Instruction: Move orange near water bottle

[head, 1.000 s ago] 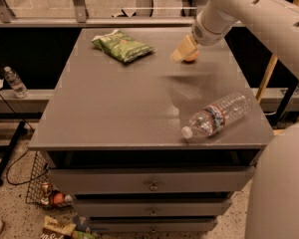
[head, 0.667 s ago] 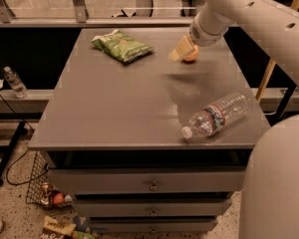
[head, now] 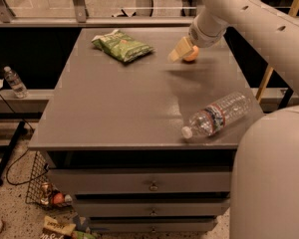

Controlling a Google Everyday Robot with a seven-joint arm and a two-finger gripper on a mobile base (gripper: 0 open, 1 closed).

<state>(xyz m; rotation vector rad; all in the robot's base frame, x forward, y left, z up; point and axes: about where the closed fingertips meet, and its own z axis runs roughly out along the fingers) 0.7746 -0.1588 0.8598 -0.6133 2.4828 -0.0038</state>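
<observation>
The orange (head: 192,55) is at the far right part of the grey table top (head: 114,108), partly covered by my gripper (head: 181,52), which is right at it and reaches down from the white arm at the upper right. The water bottle (head: 219,115) lies on its side near the table's front right corner, its white cap pointing to the front left and its red, white and blue label band showing. The orange is well behind the bottle, apart from it.
A green snack bag (head: 121,45) lies at the far left of the table. A small clear bottle (head: 14,81) stands on a ledge to the left. A wire basket (head: 45,188) with clutter sits on the floor. The robot's white body (head: 274,178) fills the lower right.
My gripper has shifted slightly to the left at the orange. The bottle and the snack bag have not moved.
</observation>
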